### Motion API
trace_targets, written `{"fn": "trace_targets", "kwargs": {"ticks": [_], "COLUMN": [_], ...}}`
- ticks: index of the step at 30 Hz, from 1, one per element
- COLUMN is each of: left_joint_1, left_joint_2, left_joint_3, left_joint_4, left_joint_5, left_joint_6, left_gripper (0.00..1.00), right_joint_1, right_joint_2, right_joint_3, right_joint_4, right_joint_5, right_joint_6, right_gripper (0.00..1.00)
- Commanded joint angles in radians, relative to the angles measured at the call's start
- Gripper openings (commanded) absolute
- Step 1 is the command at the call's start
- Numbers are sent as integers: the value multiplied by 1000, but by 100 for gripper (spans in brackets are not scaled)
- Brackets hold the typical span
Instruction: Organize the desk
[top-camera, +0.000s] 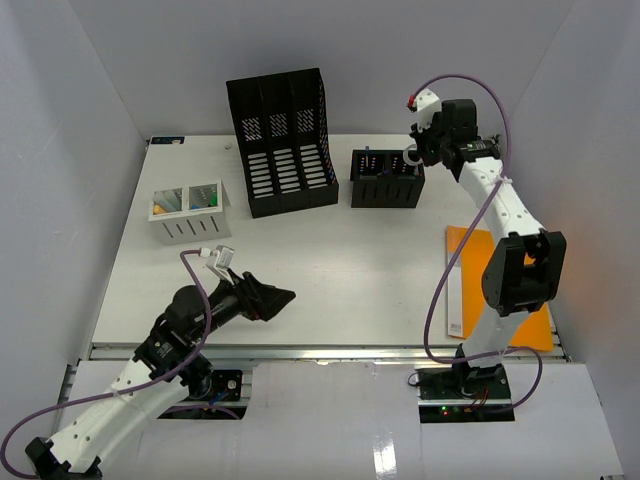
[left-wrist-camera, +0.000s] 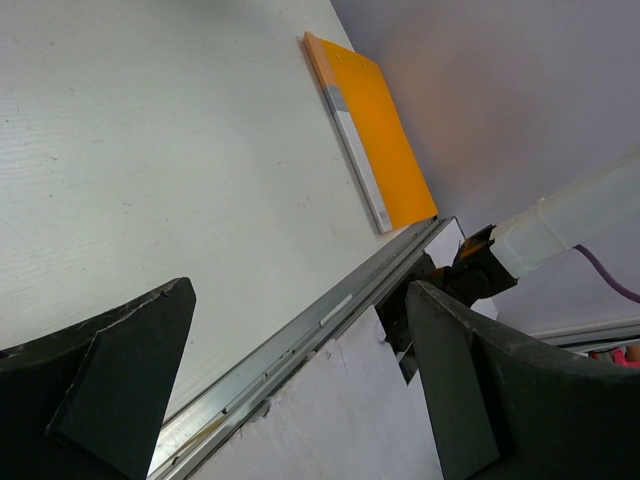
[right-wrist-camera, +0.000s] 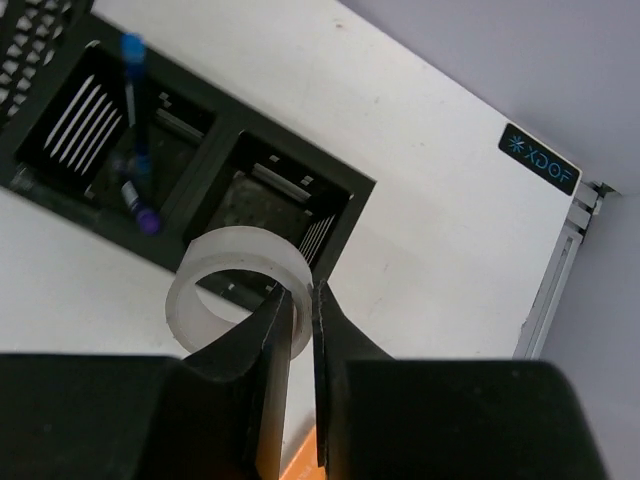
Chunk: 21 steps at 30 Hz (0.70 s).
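Pinching a clear tape roll (right-wrist-camera: 192, 290) between the closed right fingers (right-wrist-camera: 290, 310), hanging it just over the pen-free compartment of the black organizer (top-camera: 387, 192) at the far side of the white counter (top-camera: 330, 270). Stretching the right arm far forward with its elbow raised, resting the left arm low by the front rail with left fingers (top-camera: 280, 296) spread wide and empty. Judging the tidying as partway, seeing an orange folder (left-wrist-camera: 375, 120) lying loose along the counter's right edge, probably awaiting the black file rack (top-camera: 285, 150).

Robot lab — white enclosure (top-camera: 80, 100) around desk (top-camera: 330, 270)
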Motion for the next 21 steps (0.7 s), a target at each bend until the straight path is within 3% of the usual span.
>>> {"fn": "trace_targets", "kwargs": {"ticks": [1, 10, 17, 21], "left_joint_1": [2, 2, 2, 2], "left_joint_2": [15, 26, 15, 12], "left_joint_3": [16, 36, 46, 44], "left_joint_4": [-3, -6, -15, -16], "left_joint_5": [-8, -5, -8, -4], "left_joint_6": [7, 16, 14, 8], "left_gripper": [98, 98, 98, 98], "right_joint_1": [6, 5, 5, 5], "right_joint_2": [90, 245, 239, 202], "right_joint_3": [69, 186, 141, 102], "right_joint_4": [125, 140, 147, 153], "right_joint_5": [123, 109, 87, 87], "right_joint_6": [151, 175, 135, 122], "right_gripper": [8, 14, 44, 49]}}
